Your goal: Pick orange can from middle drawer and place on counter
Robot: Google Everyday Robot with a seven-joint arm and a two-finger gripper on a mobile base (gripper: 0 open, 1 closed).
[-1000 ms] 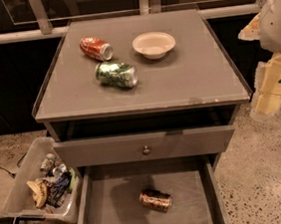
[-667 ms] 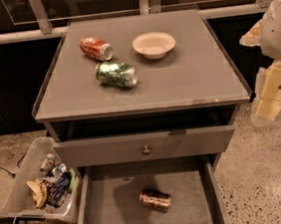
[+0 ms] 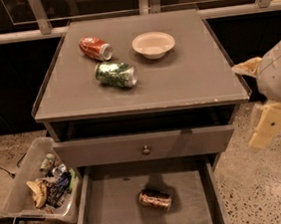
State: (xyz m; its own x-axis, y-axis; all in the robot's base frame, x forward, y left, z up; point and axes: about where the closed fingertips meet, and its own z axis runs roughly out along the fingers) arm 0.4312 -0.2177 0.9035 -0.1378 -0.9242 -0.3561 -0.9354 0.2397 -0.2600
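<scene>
Since a second ago the gripper (image 3: 266, 120) has come lower at the right edge of the view, while the cans, bowl and drawers lie as they did. It hangs off the right side of the cabinet, beside the counter's front right corner and apart from it, above the speckled floor (image 3: 269, 190). It is wide open; nothing is seen in it.

Nearest to it is the counter (image 3: 197, 78), a flat grey top. Further left on that top sits a shallow white bowl (image 3: 153, 44), upright. Left of the bowl a red can (image 3: 95, 48) lies on its side, and just in front of it a green-and-white can (image 3: 116, 74) lies on its side too, apart from the red one.

Below the counter's front edge is a closed drawer front (image 3: 184, 142) with a small round knob (image 3: 145, 149). Under that the middle drawer (image 3: 106, 212) is pulled out. The orange can (image 3: 155, 200) lies on its side on the drawer floor, near the middle, clear of the walls and well apart from the gripper.

On the floor left of the cabinet stands a clear bin (image 3: 18, 189) holding mixed clutter.
</scene>
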